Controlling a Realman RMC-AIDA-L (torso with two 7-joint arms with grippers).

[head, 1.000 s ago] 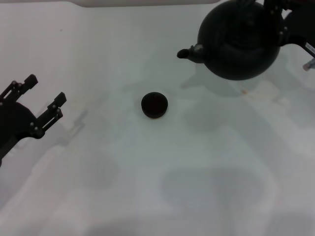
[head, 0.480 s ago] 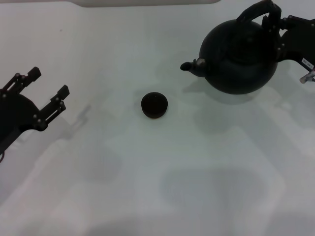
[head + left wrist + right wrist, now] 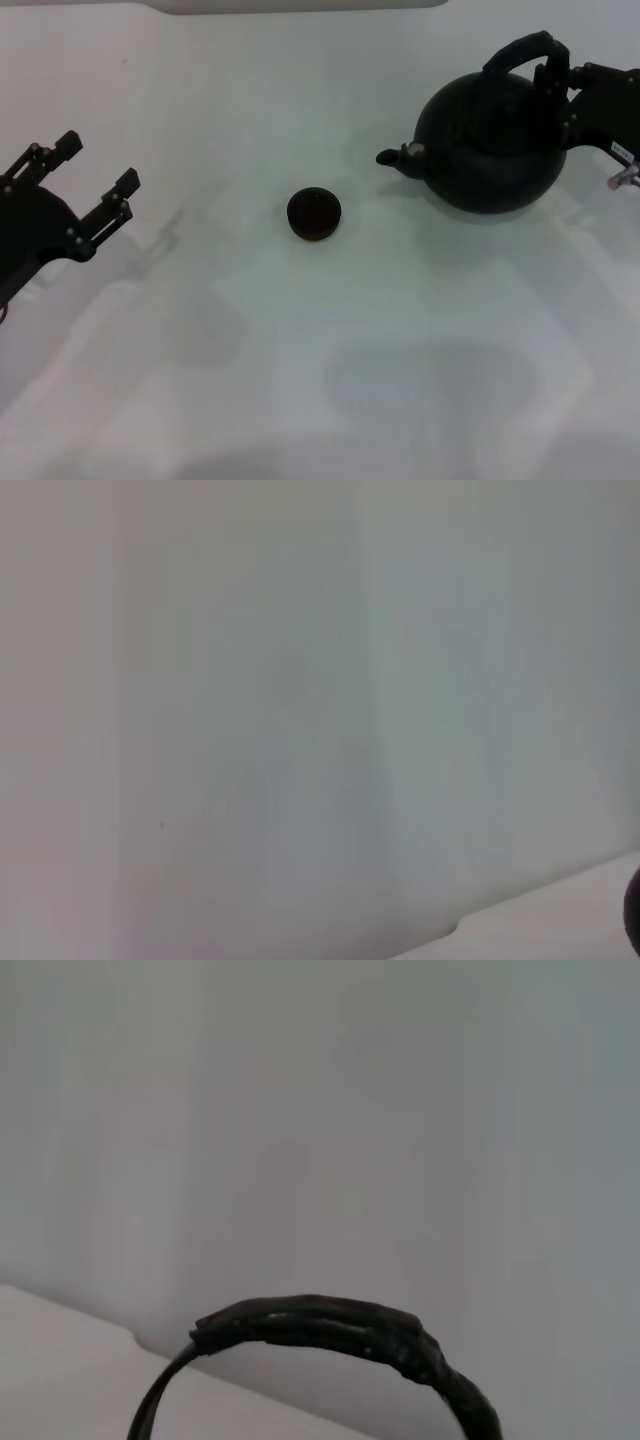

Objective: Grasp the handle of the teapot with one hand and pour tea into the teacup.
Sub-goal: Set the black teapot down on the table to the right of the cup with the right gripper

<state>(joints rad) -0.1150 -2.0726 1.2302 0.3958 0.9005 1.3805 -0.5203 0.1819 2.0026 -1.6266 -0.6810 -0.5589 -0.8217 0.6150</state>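
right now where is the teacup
In the head view the teacup sits alone near the table's centre, left of the teapot spout, with the left gripper farther left.

Our left claw (image 3: 92, 178) at left edge, fingers spread wide, hovering low over desk (image 3: 300, 350), holding nothing. Our right claw (image 3: 556, 75) at far right, arm reaching in from right edge, fingers clamped on handle (image 3: 522, 51) of teapot (image 3: 490, 140).

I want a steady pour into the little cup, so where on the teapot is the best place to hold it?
Grip the handle, the arched bail over the teapot, at its right end opposite the spout, coming from the right. The right gripper is already there; that side leaves the spout pointing toward the teacup.
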